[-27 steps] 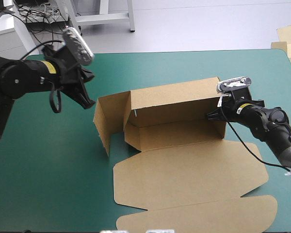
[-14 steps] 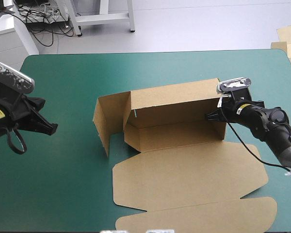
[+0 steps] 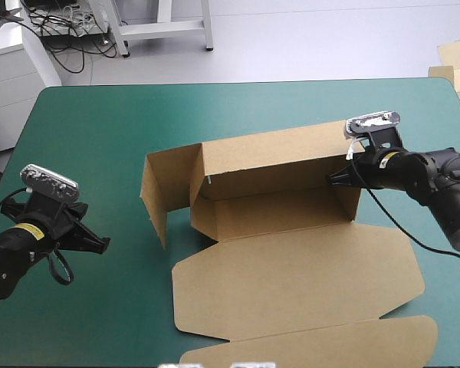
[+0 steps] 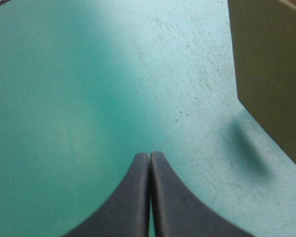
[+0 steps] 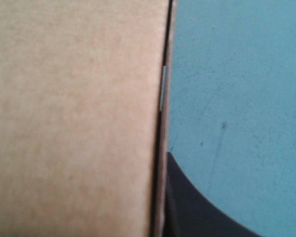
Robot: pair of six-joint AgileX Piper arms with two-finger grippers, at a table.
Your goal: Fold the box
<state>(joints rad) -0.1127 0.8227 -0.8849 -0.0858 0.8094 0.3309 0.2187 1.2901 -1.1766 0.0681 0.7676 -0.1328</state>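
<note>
Left gripper [image 3: 98,245], closed and empty, sits withdrawn near the table's [image 3: 238,107] left edge, leaving the box's [image 3: 291,264] left flap [image 3: 169,180] untucked; right gripper [image 3: 336,179] apparently clamps its right wall.

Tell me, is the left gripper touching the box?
No: in the high view the left gripper sits over bare teal-green cover, with a clear gap between it and the box.
</note>
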